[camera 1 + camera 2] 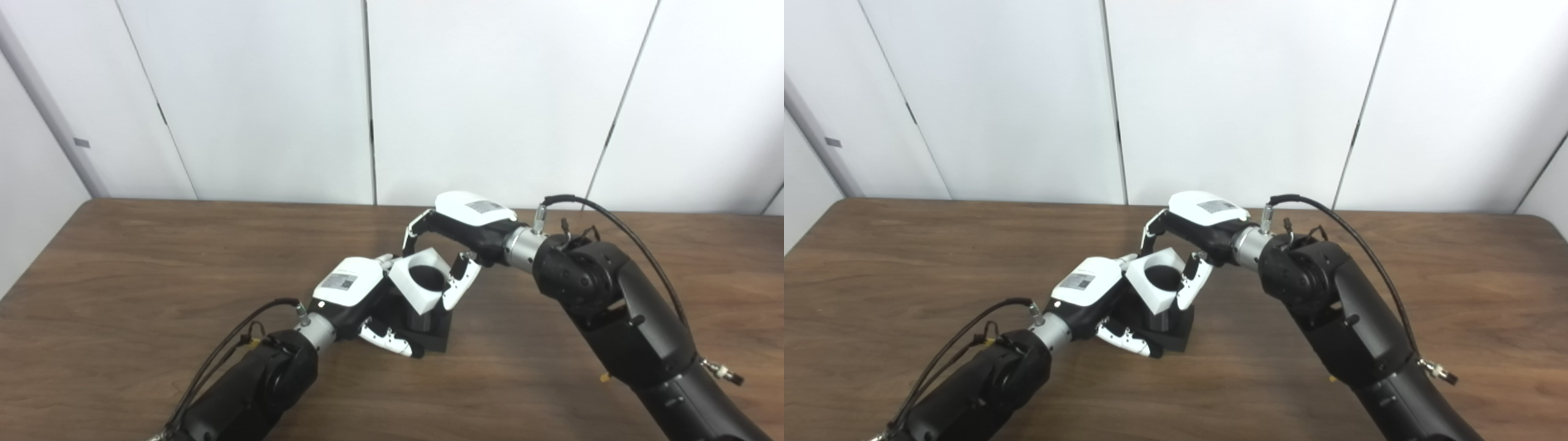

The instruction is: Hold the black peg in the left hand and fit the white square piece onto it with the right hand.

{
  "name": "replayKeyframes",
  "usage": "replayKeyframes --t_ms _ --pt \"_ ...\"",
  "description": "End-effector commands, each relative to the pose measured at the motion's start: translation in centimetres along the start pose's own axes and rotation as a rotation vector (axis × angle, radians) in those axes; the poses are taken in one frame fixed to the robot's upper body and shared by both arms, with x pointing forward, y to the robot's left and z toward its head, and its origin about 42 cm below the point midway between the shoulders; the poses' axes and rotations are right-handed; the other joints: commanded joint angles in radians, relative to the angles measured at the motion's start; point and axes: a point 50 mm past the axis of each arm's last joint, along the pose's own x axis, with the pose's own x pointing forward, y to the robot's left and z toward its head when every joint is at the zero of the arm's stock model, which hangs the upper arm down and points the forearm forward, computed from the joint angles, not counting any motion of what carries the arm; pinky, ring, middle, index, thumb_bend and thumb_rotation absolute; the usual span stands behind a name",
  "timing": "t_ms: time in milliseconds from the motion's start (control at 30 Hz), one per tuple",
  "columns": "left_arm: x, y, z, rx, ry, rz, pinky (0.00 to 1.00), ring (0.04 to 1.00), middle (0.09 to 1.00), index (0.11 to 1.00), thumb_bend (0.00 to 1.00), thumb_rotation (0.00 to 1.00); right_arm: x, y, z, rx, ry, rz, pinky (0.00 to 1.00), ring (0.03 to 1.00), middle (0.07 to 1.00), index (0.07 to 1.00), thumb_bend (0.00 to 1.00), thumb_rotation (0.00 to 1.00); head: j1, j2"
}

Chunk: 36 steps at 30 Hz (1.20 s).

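The left hand (358, 294) is seen nearest, low over the wooden table (122, 294), its fingers (392, 343) wrapped around the black peg (432, 327), whose square base rests on the tabletop. Just beyond and above that hand, the white square piece (416, 283) is held tilted, its round hole facing up, directly over the peg's post and touching or nearly touching it; how far it is seated cannot be told. The piece is pinched by the right hand (465, 229), with curled fingers on its far edge and the thumb (459, 282) on its right side. White wall panels (490, 92) stand behind the table.
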Motion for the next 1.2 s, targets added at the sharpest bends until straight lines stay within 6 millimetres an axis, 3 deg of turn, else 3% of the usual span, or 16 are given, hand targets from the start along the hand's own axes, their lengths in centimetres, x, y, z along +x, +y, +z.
replayKeyframes --t_ms 0,233,367,400,500,533,1167 --pt "-1.66 -6.37 1.25 -0.010 0.014 -0.316 0.88 0.938 0.918 0.580 1.00 0.33 0.66 -3.02 1.62 -0.023 -0.049 -0.102 0.79 0.810 0.741 0.477 0.52 0.13 0.000 0.001" --pt "-1.67 -6.35 1.30 -0.007 0.013 -0.316 0.88 0.941 0.919 0.581 1.00 0.34 1.16 -2.49 1.57 -0.031 -0.047 -0.080 0.79 0.809 0.740 0.477 0.52 0.13 0.002 0.003" --pt "-1.69 -6.30 1.31 -0.007 0.017 -0.318 0.87 0.948 0.927 0.580 1.00 0.33 1.22 -2.66 1.56 -0.078 -0.016 0.017 0.79 0.817 0.752 0.486 0.52 0.14 -0.001 0.006" --pt "-1.70 -6.32 1.29 -0.005 0.016 -0.316 0.87 0.939 0.924 0.577 1.00 0.34 1.19 -2.75 1.57 -0.089 -0.004 0.042 0.78 0.829 0.778 0.604 0.74 0.25 -0.001 0.006" --pt "-1.75 -6.33 1.20 -0.007 0.015 -0.314 0.87 0.934 0.923 0.575 1.00 0.34 1.00 -2.89 1.51 -0.074 0.018 0.071 0.76 0.840 0.815 0.726 0.96 0.36 -0.002 0.008" --pt "-1.76 -6.33 1.16 -0.008 0.014 -0.313 0.87 0.934 0.923 0.574 1.00 0.34 0.92 -2.90 1.46 -0.068 0.021 0.074 0.75 0.840 0.820 0.740 0.98 0.37 -0.003 0.009" --pt "-2.01 -5.82 0.83 -0.006 0.020 -0.307 0.86 0.932 0.921 0.574 1.00 0.33 0.75 -3.05 1.30 -0.074 0.025 0.089 0.77 0.843 0.834 0.732 0.98 0.36 -0.016 0.024"
